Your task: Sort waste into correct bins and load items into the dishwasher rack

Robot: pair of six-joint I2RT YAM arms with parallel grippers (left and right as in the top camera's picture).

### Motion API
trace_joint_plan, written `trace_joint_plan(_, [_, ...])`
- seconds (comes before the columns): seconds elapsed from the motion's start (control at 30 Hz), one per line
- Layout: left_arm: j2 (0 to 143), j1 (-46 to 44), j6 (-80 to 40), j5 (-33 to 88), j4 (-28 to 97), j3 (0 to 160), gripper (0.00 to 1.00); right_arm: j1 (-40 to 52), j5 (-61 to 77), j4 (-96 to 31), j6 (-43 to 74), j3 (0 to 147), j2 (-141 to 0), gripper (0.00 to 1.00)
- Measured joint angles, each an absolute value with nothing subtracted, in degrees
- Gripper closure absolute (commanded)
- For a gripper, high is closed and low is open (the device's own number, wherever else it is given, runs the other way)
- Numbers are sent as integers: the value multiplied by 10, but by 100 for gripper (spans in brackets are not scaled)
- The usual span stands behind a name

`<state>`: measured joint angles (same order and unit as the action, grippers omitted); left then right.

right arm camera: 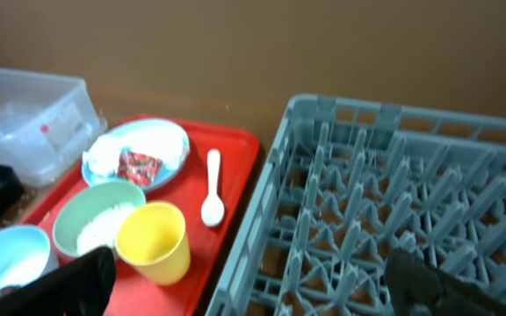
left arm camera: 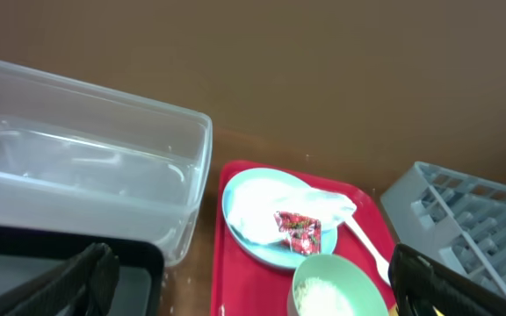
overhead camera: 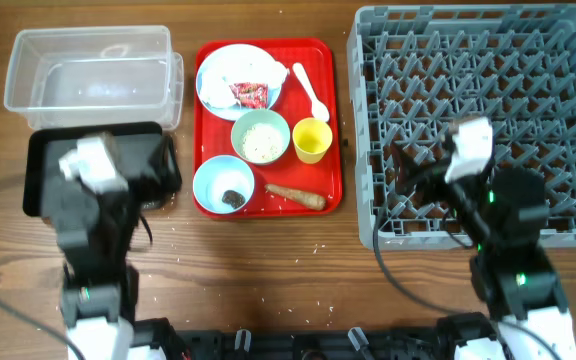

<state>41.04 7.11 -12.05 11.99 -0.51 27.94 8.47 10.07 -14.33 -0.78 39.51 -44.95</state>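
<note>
Wooden table (overhead camera: 268, 290). Green bowl (overhead camera: 240, 128) holding rice (overhead camera: 261, 142) sits on red serving tray (overhead camera: 336, 150); dishwasher rack (overhead camera: 468, 60) beside it, bare. Left gripper (left arm camera: 253, 285), right gripper (right arm camera: 253, 285): jaws wide, empty. Risk: racking the bowl unemptied spills rice.

left arm (overhead camera: 93, 228), right arm (overhead camera: 513, 215): black links, white wrist housings, small green lights, thin black cables; black pincer fingers (left arm camera: 70, 283).

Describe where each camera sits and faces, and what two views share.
Overhead: above, looking straight down; red serving tray, dishwasher rack, left arm, right arm.
Left wrist: over the black tray, facing the clear tub; fingers in bottom corners.
Right wrist: over the rack, facing the yellow cup; fingers below.
Shared by wrist views: plate, red wrapper.
</note>
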Motion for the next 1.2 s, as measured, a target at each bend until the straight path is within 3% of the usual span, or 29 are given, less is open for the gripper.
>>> trace_joint_plan(0.2, [733,49,-108,146,190,619,0,84,115,-279,-12,562,-599,0])
trace_joint_plan(0.37, [1019,-30,-97,118,454,999,0,84,159,-284,-9,576,-614,0])
trace_joint_plan(0.47, [1152,-52,-97,114,529,1130,0,84,166,-311,22,577,-615,0])
trace_joint_plan(0.63, [1255,-88,-97,114,502,1136,4,84,170,-346,37,577,-616,0])
trace_joint_plan(0.67, [1263,-96,-97,114,479,1136,0,84,170,-354,39,577,-616,0])
trace_joint_plan(1.0, [1384,-148,-160,6,439,1147,0,84,171,-377,51,577,-682,0])
trace_joint_plan(1.03, [1387,-154,-160,-6,437,1148,12,84,171,-378,52,577,-688,0])
trace_joint_plan(1.07, [1388,-156,-160,-11,436,1148,51,84,171,-378,54,577,-692,0])
trace_joint_plan(1.13, [1392,-158,-162,-23,434,1152,91,84,171,-378,56,577,-697,0])
trace_joint_plan(1.2, [1397,-157,-162,-31,435,1154,96,84,171,-378,61,577,-698,0])
